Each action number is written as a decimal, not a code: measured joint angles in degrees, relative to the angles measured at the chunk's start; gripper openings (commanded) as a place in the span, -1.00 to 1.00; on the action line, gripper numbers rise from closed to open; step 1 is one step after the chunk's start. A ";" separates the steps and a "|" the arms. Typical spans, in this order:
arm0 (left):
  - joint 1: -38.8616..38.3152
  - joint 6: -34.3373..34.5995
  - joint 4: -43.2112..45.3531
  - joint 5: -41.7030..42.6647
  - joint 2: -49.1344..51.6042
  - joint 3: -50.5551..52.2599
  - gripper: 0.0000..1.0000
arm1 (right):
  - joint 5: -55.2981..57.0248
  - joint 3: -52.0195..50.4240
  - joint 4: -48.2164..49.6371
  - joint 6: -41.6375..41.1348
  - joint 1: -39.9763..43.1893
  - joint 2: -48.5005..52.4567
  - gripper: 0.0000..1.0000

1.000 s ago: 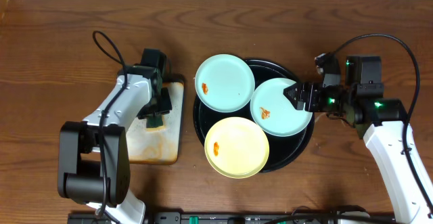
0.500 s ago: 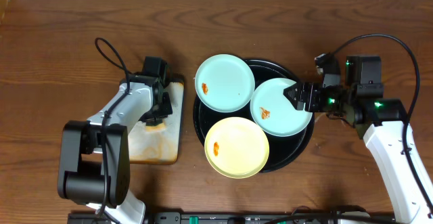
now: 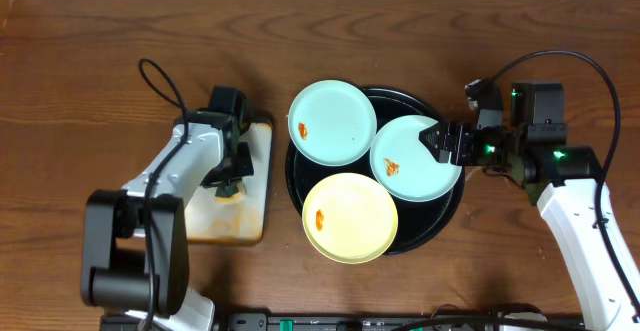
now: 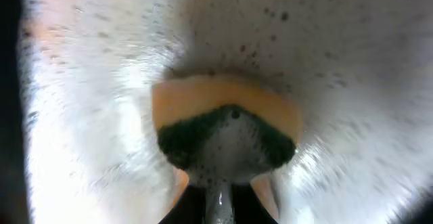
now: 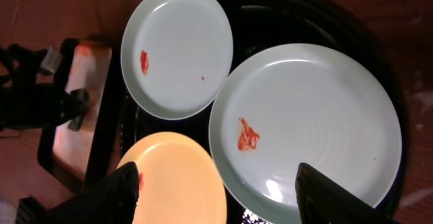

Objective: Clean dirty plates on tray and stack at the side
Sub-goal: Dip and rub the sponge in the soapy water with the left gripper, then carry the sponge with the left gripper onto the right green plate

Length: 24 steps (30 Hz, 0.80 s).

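Three plates lie on the black tray: a pale blue one at the upper left, a pale blue one at the right, and a pale yellow one in front. Each has an orange-red smear. My right gripper is open over the right blue plate's rim; the other blue plate and the yellow plate lie beyond. My left gripper is down on the small stained tray, shut on the yellow-and-green sponge.
The small rectangular tray sits left of the black tray, almost touching it. Cables loop from both arms over the wooden table. The black tray's rim shows behind the plates in the right wrist view.
My left arm has shifted slightly over the small tray and the green sponge still shows in front of its gripper. The right arm and the plates have not moved.
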State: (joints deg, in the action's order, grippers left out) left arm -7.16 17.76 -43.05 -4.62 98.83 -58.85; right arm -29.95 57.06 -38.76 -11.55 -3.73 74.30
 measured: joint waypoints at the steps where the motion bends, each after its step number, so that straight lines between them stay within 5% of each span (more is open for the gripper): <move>1: 0.00 0.00 -0.55 0.24 -0.85 -0.46 -0.85 | 0.00 0.00 0.00 0.00 0.00 0.00 0.44; 13: -0.33 0.00 -3.87 2.78 -9.75 -4.20 -0.86 | 0.63 0.00 0.04 -0.02 0.00 0.00 0.43; 17: -2.93 0.07 -8.28 3.82 -9.66 -8.81 -0.85 | 4.04 0.00 0.02 -0.42 0.00 0.00 0.10; 24: -12.48 2.99 -7.74 5.14 -9.66 -19.69 -0.85 | 13.66 0.13 -0.28 -1.46 0.00 3.61 -0.18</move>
State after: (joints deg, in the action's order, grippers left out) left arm -19.64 20.75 -50.78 0.51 89.17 -78.54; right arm -16.29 57.19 -39.05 -13.02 -3.73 77.91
